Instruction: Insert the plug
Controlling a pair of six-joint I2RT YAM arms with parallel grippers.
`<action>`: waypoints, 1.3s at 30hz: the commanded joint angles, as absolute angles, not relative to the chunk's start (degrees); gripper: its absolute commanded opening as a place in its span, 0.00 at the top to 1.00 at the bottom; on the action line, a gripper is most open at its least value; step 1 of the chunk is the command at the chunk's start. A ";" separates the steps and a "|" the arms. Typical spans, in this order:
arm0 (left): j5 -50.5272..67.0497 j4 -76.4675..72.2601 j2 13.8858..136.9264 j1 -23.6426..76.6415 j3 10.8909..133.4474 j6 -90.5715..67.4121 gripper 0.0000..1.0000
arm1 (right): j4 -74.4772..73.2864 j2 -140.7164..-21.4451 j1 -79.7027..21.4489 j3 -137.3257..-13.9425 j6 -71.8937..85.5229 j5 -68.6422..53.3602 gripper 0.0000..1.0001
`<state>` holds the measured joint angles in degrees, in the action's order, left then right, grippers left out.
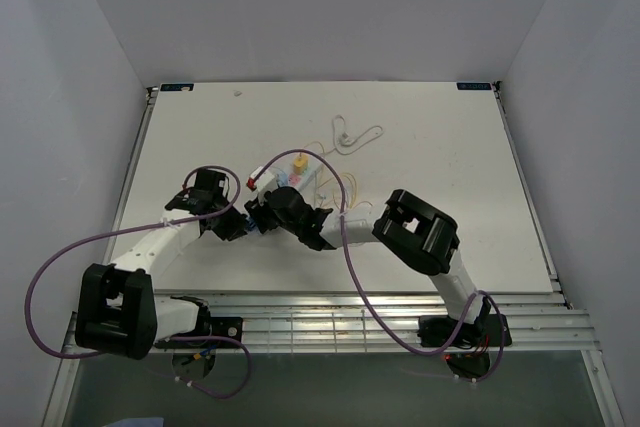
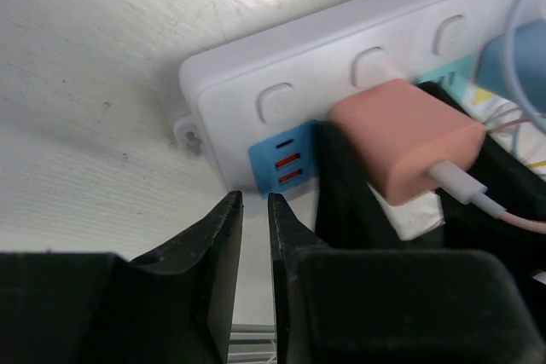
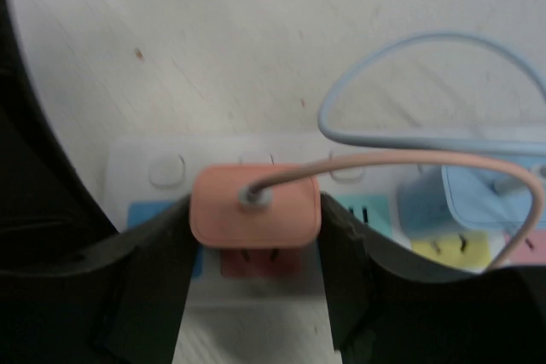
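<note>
A white power strip with coloured sockets lies on the table; it also shows in the top view and the right wrist view. A pink plug with a pink cable sits on the strip's red socket, its prongs going into the slots. My right gripper is open around the pink plug, a finger at each side. My left gripper is slightly open and empty, its tips close to the strip's end by the blue socket.
A light blue plug with a looping blue cable sits in the strip to the right of the pink one. A white cable loop lies farther back on the table. Both arms crowd together at the strip.
</note>
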<state>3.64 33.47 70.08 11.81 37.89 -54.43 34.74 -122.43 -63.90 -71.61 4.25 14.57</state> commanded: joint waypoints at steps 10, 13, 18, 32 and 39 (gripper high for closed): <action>1.15 39.19 61.27 12.13 47.55 -53.88 0.55 | 5.10 -113.83 -64.86 -70.13 6.50 18.54 0.24; 0.88 41.57 58.72 12.04 49.38 -53.88 0.45 | 3.08 -110.05 -64.86 -70.93 6.68 20.21 0.15; -1.93 46.40 54.50 12.04 53.60 -52.92 0.02 | 1.58 -98.02 -65.83 -66.38 8.87 20.91 0.10; -11.69 57.39 45.44 12.13 67.94 -44.74 0.02 | -31.09 -54.27 -66.80 -55.64 27.21 42.44 0.10; -14.06 57.92 43.15 12.13 64.60 -43.51 0.02 | -39.11 -34.47 -66.80 -46.15 35.25 45.88 0.10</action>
<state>-11.88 56.25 43.09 11.86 65.95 -45.30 -33.58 -39.86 -66.74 -48.75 29.93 42.24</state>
